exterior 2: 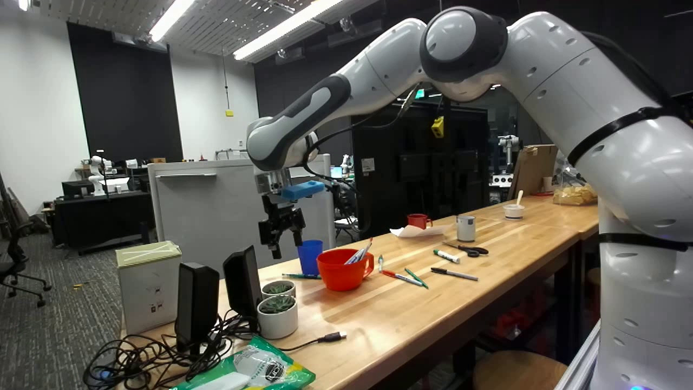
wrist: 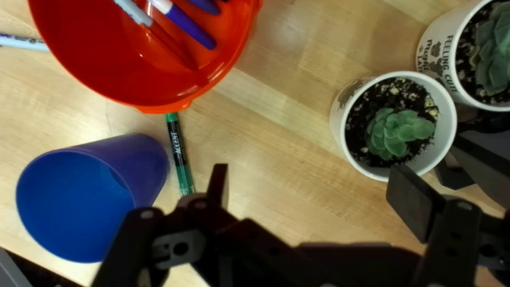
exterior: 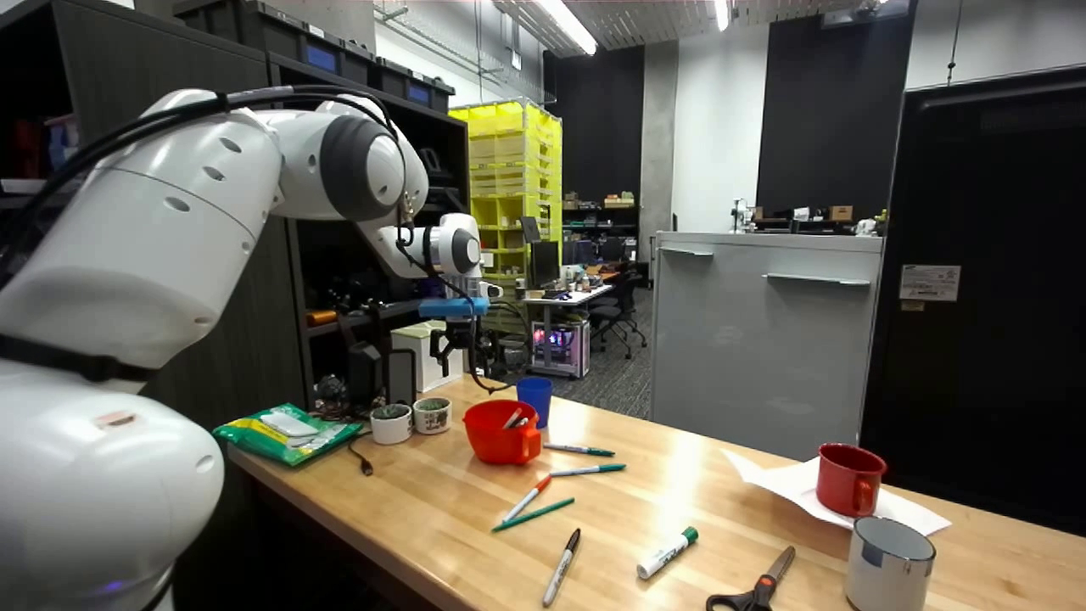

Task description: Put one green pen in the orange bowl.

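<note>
The orange bowl [exterior: 492, 434] stands upright on the table, also in the other views [exterior 2: 338, 273] [wrist: 99, 63]. Several pens [wrist: 187, 24] with red or blue caps lie in it. A green pen [wrist: 179, 153] marked ACCENT lies between the bowl and a blue cup in the wrist view; it also shows in an exterior view [exterior 2: 302, 276]. Two green-capped pens [exterior: 579, 450] [exterior: 587, 469] lie beside the bowl. A thin green pen [exterior: 533, 515] and a green-capped marker [exterior: 667, 554] lie farther off. My gripper [wrist: 310, 177] is open and empty above the table [exterior: 461, 361] [exterior 2: 288, 248].
The blue cup [wrist: 75, 203] stands close to the bowl and the ACCENT pen. Two succulent pots [wrist: 392, 127] [exterior 2: 279, 314] and black speakers [exterior 2: 197, 303] are on the opposite side. A red cup [exterior: 848, 479], a grey mug [exterior: 889, 564] and scissors [exterior: 764, 585] are farther along.
</note>
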Available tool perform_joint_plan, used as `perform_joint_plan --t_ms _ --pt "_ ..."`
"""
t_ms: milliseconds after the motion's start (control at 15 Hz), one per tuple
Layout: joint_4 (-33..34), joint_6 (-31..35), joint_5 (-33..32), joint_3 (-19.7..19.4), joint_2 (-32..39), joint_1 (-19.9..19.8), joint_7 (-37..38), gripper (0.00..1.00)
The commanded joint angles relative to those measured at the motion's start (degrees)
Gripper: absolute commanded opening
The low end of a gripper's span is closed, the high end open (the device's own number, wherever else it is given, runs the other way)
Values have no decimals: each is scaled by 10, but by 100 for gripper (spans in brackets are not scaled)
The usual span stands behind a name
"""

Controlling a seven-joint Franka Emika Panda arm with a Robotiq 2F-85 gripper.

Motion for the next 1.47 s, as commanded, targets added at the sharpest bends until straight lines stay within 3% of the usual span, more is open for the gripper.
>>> perform_joint_plan --t_ms 0,667,1400 --pt "45 -5 11 -6 32 -4 -15 100" --pt "130 -17 24 -14 98 -9 -15 100" --pt "148 -7 15 -37 125 -9 -7 100"
